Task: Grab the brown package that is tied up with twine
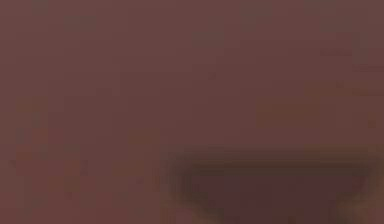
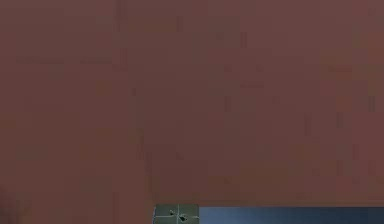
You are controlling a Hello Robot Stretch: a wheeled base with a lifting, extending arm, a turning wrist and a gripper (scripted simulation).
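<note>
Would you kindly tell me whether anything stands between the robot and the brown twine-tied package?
A flat reddish-brown surface stands close ahead and also on the arm's side, so it seems to bar the way. What lies beyond it cannot be told.

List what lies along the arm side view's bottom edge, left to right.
Reddish-brown surface → small greenish patch with dark marks → blue strip.
</note>
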